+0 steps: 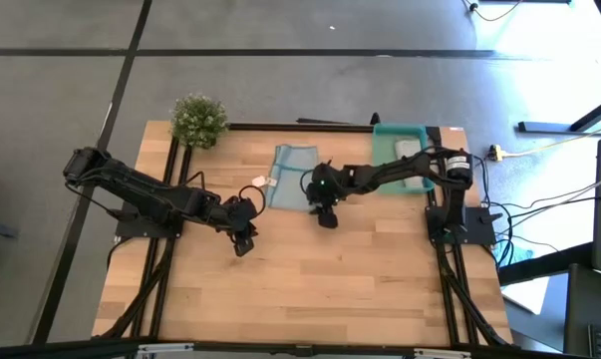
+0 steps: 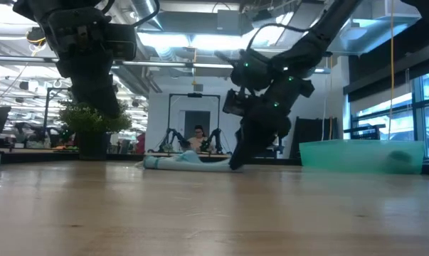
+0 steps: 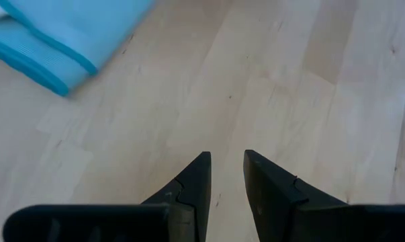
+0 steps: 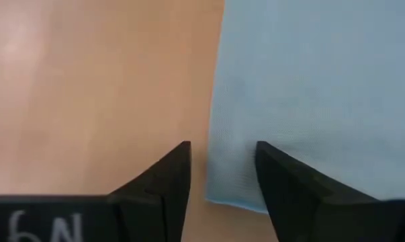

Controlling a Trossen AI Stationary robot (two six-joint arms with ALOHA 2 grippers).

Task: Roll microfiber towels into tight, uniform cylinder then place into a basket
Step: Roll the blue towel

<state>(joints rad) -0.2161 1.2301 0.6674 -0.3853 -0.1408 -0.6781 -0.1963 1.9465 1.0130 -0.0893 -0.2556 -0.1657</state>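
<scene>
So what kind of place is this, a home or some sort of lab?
Most likely a robotics lab or open workshop. The wooden table sits in a black metal frame with two arms mounted on it, cables trail over the grey floor, and the low view shows another robot rig with a person behind it.

Blue towel (image 1: 291, 176): light blue, with a darker blue stitched border along its edges; a small white tag at one corner.
Second towel (image 1: 410, 148): pale grey-beige, lying inside the bin.
Basket (image 1: 382, 133): teal-green plastic, walls slightly see-through in the low view.
Table (image 1: 320, 289): light wood, planks in pale tan and honey tones with a fine grain; black frame rails along its sides.
Plant (image 1: 198, 119): bushy green, speckled with paler tips.
Left fingers (image 3: 192, 191): matt black.
Right fingers (image 4: 168, 176): matt black; white handwritten letters on the black body behind them.
Arms: dark, near black; a small green light glows on the right arm.
Floor: grey, crossed by dark lines.
</scene>
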